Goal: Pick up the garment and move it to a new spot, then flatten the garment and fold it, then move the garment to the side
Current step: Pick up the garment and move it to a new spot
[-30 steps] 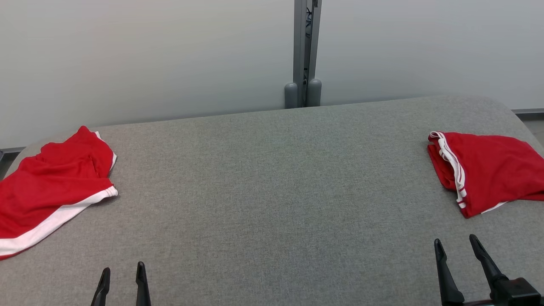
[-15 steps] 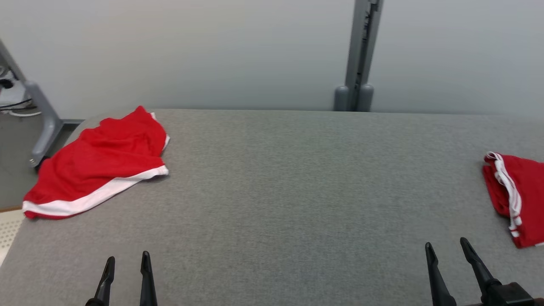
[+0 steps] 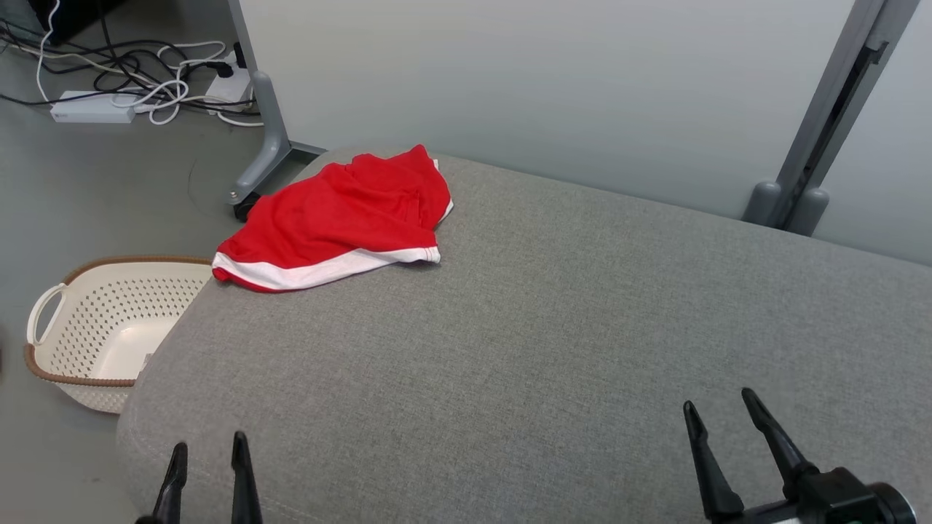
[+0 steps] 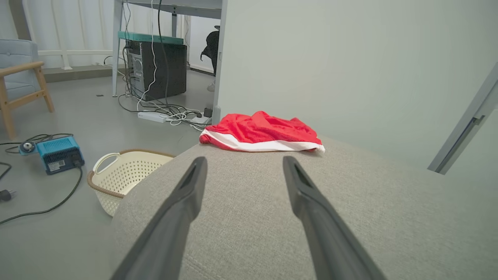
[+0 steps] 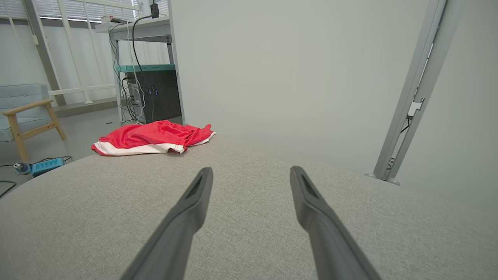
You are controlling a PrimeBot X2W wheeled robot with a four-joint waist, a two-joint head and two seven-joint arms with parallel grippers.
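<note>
1. The red shorts (image 3: 342, 211) with a white hem band lie crumpled on the far left corner of the grey fabric table (image 3: 546, 327), and their left edge reaches the rim of the table. No print or logo can be seen on them.
2. On the floor at the left, just beside the table, stands a cream perforated basket (image 3: 102, 306) with a brown rim.
3. Behind the basket, a white power strip (image 3: 91, 109) and tangled cables (image 3: 160, 87) lie on the floor.
4. The left wrist view shows a small blue device (image 4: 58, 153) on the floor. It has a label, but this is too small to read.
5. The left gripper (image 3: 209, 444) hovers over the near left edge of the table. Its fingers are spread apart and hold nothing. The shorts are well apart from it, straight ahead.
6. The right gripper (image 3: 719, 400) is over the near right part of the table. Its fingers are also parted, with nothing between them.
7. At the far right, a grey metal post (image 3: 830, 109) stands against the pale partition wall (image 3: 546, 94).
</note>
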